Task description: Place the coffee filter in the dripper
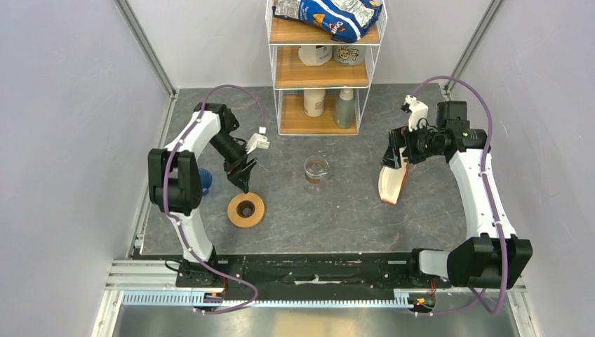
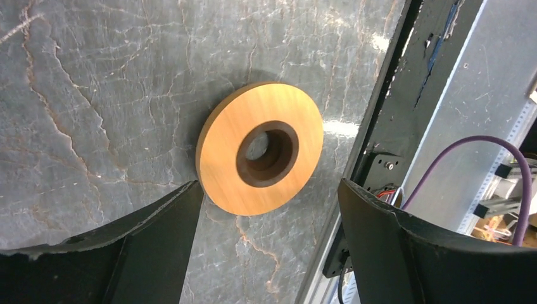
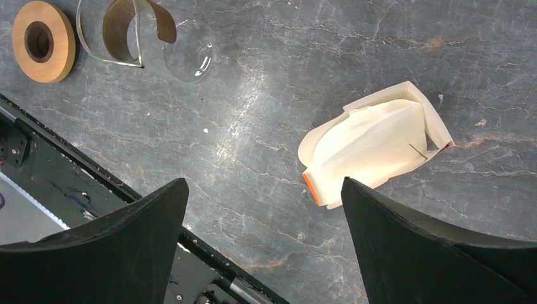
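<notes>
The dark blue dripper [image 1: 205, 181] stands at the table's left side, half hidden behind my left arm. No single loose coffee filter shows. A white-and-tan bundle [image 1: 393, 182] lies on its side on the right and shows in the right wrist view [image 3: 373, 149] with an orange edge. My left gripper [image 1: 242, 177] is open and empty, just above the flat orange-tan ring [image 1: 246, 209], to the right of the dripper. In the left wrist view the open gripper [image 2: 270, 187] frames the ring [image 2: 221, 158]. My right gripper [image 1: 394, 151] is open and empty above the bundle, which lies beyond its fingers in the right wrist view [image 3: 264, 183].
A clear glass beaker [image 1: 316, 170] with a tan band stands mid-table, also in the right wrist view [image 3: 126, 31]. A wire shelf [image 1: 323, 77] with bottles and a bag stands at the back. A black rail [image 1: 316, 267] runs along the near edge.
</notes>
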Action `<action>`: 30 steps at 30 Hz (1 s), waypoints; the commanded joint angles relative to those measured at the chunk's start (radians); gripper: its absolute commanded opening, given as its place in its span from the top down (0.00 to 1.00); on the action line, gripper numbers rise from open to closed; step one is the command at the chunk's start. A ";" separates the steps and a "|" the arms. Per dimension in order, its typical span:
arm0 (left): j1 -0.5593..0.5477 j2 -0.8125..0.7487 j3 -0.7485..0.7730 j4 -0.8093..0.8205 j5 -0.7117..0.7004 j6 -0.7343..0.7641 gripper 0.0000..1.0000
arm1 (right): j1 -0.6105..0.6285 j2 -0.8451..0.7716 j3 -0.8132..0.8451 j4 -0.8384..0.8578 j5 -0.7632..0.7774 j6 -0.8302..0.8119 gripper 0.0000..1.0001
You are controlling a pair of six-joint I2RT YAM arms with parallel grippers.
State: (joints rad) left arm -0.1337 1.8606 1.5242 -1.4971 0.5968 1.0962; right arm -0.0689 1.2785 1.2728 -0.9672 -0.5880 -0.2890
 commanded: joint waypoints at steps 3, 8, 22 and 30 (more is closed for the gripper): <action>0.049 0.105 0.048 -0.099 -0.019 0.091 0.15 | 0.003 -0.025 0.033 -0.023 0.002 -0.020 0.01; 0.068 0.167 0.073 -0.059 -0.034 0.108 0.18 | 0.003 -0.026 0.028 -0.035 0.000 -0.022 0.01; 0.067 0.302 0.051 -0.035 -0.035 0.168 0.24 | 0.003 -0.044 0.073 -0.115 0.041 -0.080 0.01; 0.068 0.357 0.053 -0.051 -0.028 0.186 0.27 | 0.003 -0.034 0.092 -0.125 0.047 -0.086 0.01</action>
State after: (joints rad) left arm -0.0677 2.1944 1.5707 -1.5303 0.5518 1.2205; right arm -0.0689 1.2537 1.3182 -1.0782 -0.5468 -0.3576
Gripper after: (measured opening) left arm 0.736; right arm 0.993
